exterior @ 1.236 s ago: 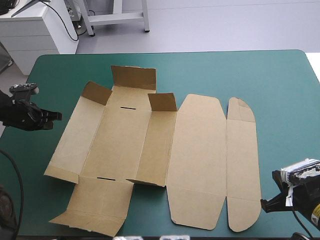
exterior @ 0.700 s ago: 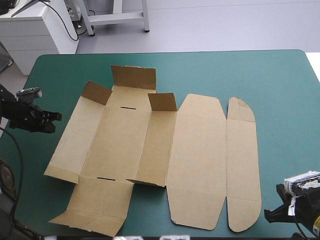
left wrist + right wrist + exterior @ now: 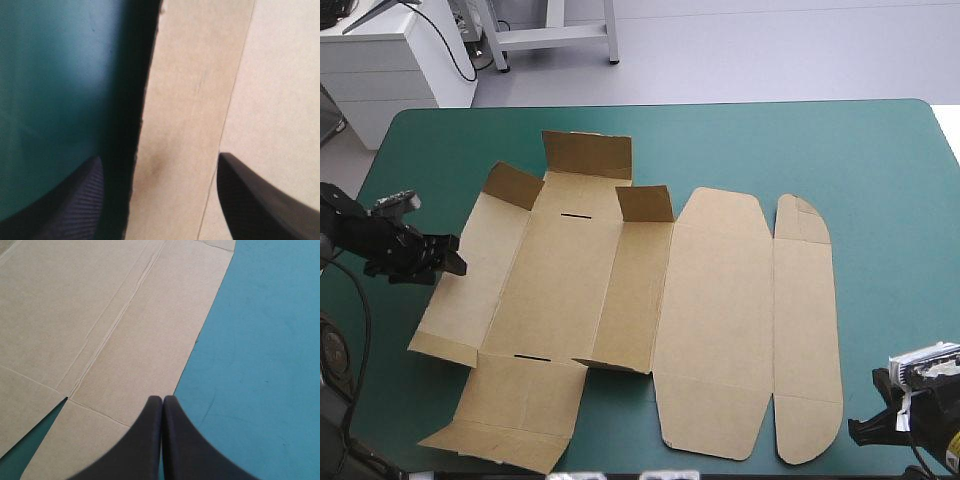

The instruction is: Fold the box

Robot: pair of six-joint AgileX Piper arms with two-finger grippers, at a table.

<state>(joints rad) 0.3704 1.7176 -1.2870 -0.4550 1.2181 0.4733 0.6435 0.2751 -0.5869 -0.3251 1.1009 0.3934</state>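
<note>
Mostly flat box (image 3: 710,300), long axis apparently left-right

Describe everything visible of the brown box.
The box is one cut sheet of brown board, lying open on the teal-green cover. On its left part the far flap and two corner flaps stand raised; two dark slots mark the middle panel. The wide lid panel and a narrow rounded strip lie flat to the right. The open left gripper straddles its left edge; the shut right gripper sits by its near right corner.

Brown box (image 3: 620,300), cut sheet spread mostly flat mid-table, left end flaps partly raised, lid panels flat
</note>
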